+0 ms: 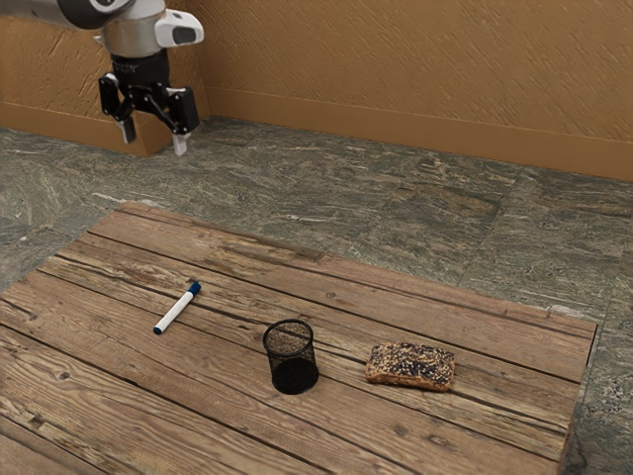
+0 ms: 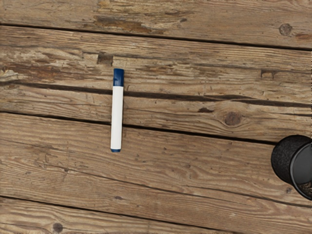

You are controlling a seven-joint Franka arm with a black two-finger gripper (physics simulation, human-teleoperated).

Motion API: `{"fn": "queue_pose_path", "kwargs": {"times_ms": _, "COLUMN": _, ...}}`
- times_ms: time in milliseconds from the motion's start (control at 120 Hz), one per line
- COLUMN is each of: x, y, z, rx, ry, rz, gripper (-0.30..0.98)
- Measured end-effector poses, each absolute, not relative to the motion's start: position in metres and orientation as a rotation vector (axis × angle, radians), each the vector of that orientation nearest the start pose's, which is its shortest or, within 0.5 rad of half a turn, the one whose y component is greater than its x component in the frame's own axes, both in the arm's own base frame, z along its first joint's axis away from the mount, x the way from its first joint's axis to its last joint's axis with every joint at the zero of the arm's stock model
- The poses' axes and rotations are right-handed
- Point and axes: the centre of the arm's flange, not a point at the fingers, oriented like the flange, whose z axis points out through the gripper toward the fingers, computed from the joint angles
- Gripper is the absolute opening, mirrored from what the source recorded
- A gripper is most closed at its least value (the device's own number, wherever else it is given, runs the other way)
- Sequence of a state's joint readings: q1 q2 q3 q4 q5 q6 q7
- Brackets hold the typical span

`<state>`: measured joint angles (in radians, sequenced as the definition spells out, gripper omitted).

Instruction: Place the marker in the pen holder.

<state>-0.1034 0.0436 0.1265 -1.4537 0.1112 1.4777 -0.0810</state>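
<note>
My gripper point(image 1: 153, 143) hangs high above the table in the exterior view, its two fingers spread wide with nothing between them. Well below it, a white marker point(image 1: 176, 309) with a blue cap lies flat on the wood. The black mesh pen holder point(image 1: 293, 358) stands upright to the exterior view's right of the marker, apart from it. The wrist view has the marker point(image 2: 117, 114) lying across a plank seam and part of the pen holder point(image 2: 287, 158). Through the mesh, no pen can be made out inside.
A seeded bread loaf point(image 1: 410, 366) lies on the wooden table point(image 1: 129, 396), close to the pen holder on the exterior view's right. A textured wall point(image 1: 425, 69) rises behind the stone floor.
</note>
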Motion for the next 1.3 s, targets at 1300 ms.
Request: {"fn": "queue_pose_path", "kwargs": {"times_ms": 1300, "x": 0.599, "y": 0.135, "z": 0.284, "rx": -3.047, "ry": -0.141, "rz": 0.128, "gripper": 0.69}}
